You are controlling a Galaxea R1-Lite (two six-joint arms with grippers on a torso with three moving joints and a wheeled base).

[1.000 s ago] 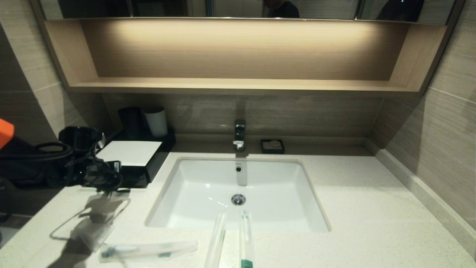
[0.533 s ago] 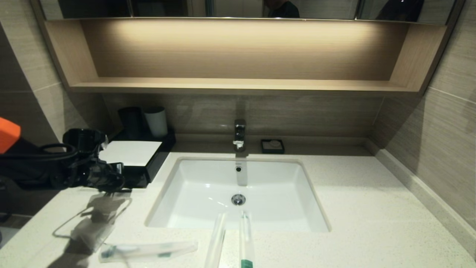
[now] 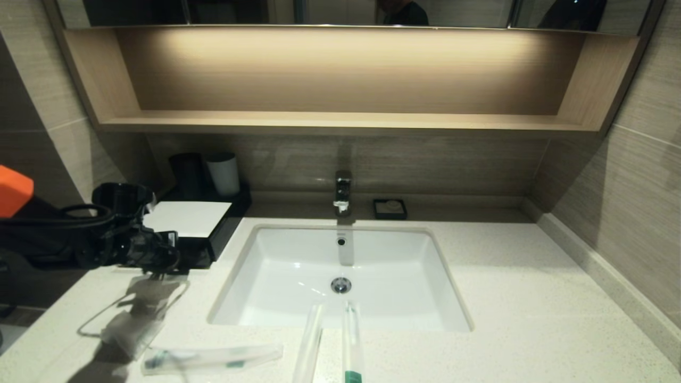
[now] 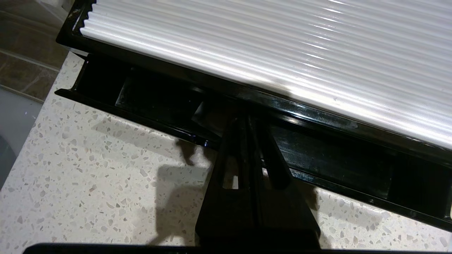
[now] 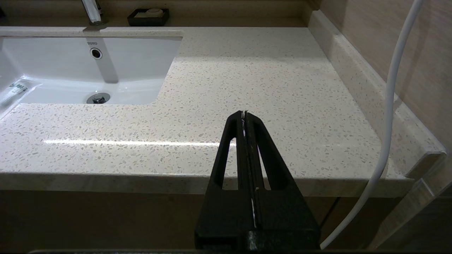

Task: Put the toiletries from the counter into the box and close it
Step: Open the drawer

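The black box (image 3: 210,234) sits on the table (image 3: 532,298) at about ten o'clock from the sink (image 3: 340,276), with a white ribbed pad (image 4: 282,46) on top. In the left wrist view its drawer (image 4: 148,102) is pulled part way out at the near side, and the compartment looks empty so far as can be seen.

The left gripper (image 4: 245,121) has its fingers pressed together with nothing between them, tip right at the drawer's front lip; whether it touches is hard to tell. The right gripper (image 5: 244,114) is likewise pinched shut and empty, parked off the table's front edge at about four o'clock from the sink.

The toiletries lie along the table's front edge:
- a wrapped toothbrush (image 3: 213,357) at seven o'clock from the sink;
- a small clear packet (image 3: 130,332) just beside it, toward eight o'clock;
- two long wrapped sticks (image 3: 311,348) (image 3: 351,346) at six o'clock, their far ends overhanging the basin rim.

All of these are probably very light, and the clear film will be slick and crinkly, so a pinch on loose wrapper may slip. Better to take each across the stiff handle near its middle. The overhanging pair can be nudged into the basin easily, so approach from above. The drawer should slide with a light push on its front lip.
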